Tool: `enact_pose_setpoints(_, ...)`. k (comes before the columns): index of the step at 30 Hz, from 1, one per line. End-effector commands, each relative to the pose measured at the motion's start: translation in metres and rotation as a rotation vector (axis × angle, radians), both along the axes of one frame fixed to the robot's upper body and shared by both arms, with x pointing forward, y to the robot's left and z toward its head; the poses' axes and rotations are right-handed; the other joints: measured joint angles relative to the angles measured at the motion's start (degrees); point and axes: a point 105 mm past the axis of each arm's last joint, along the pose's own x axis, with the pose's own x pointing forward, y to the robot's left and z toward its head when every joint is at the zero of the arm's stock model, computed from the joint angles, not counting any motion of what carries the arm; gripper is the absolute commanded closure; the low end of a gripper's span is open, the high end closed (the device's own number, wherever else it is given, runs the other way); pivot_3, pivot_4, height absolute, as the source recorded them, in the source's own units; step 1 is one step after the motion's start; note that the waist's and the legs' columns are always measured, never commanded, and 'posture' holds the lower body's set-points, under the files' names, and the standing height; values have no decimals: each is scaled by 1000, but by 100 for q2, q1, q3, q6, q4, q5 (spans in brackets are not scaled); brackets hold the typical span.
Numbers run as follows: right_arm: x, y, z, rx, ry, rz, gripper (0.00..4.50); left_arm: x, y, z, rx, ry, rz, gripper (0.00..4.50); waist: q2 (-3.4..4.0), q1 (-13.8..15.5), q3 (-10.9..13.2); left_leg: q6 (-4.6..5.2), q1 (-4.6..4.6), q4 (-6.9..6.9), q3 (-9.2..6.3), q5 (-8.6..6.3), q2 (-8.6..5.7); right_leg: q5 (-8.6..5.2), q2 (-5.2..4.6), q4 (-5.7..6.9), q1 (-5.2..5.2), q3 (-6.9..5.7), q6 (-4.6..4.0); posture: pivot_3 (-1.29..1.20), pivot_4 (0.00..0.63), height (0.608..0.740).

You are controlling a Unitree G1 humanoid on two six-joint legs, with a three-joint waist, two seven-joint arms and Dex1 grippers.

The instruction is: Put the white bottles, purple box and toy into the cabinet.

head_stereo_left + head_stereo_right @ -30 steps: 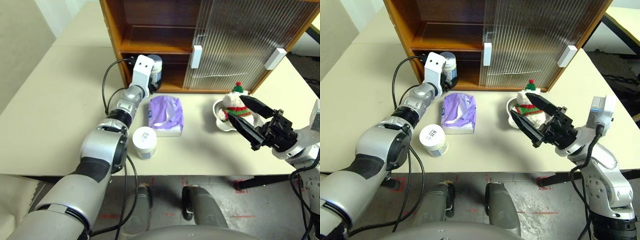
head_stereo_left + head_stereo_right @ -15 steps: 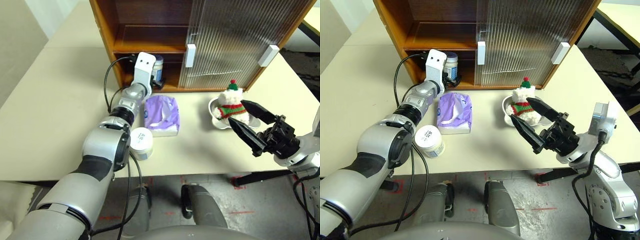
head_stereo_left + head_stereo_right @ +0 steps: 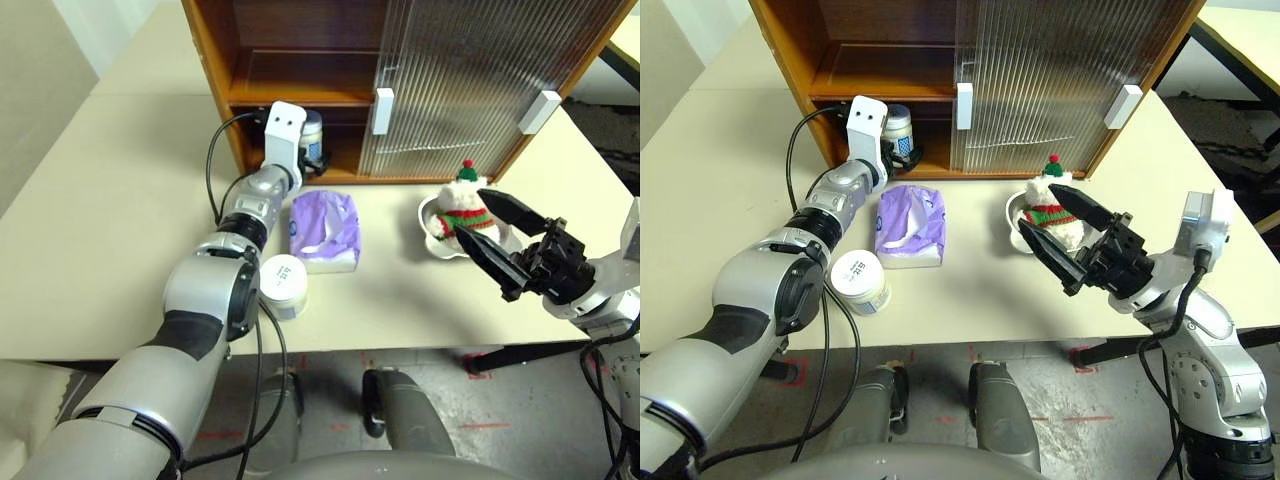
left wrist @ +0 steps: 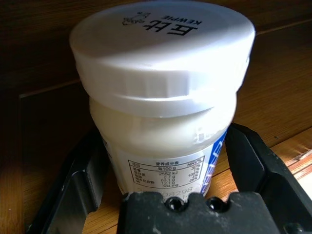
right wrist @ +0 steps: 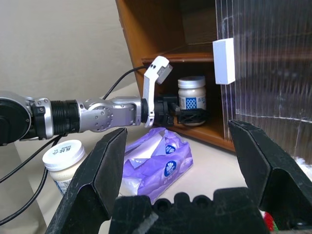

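Left gripper (image 5: 187, 116) reached into the cabinet (image 3: 300, 60), its fingers spread wide on either side of one white bottle (image 4: 163, 97) standing on the lower shelf. Right gripper (image 3: 490, 232) hung wide open above the table (image 3: 100, 220) near the toy (image 3: 462, 208). Between the arms lay the purple box (image 3: 325, 230), with the second white bottle (image 3: 284, 285) near it.

Silver arms, black fingers (image 3: 1080, 211)

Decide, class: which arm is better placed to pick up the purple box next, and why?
Left. The left gripper stands open around the jar in the cabinet, right behind the purple box. The right gripper is open by the toy.
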Motion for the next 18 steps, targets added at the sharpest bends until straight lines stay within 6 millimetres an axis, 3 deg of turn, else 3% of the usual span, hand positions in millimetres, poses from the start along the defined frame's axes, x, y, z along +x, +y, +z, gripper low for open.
enact_pose_setpoints(1,3,2,-2,12,-1,26,0,-4,10,-17,-2,53,6,26,0,-1,0,0,1,1,0,0,0,0,0,0,0,0,0,-62,128,740)
enact_pose_setpoints(8,10,5,-2,18,-13,49,0,-9,20,-30,28,98,-4,26,4,2,-4,0,1,4,1,0,-1,3,2,4,1,-2,2,-44,114,740)
enact_pose_setpoints(18,16,4,-4,25,-31,63,0,-12,33,-32,61,93,-6,26,12,1,-17,0,9,13,4,0,-1,19,8,10,1,-1,-2,-22,90,740)
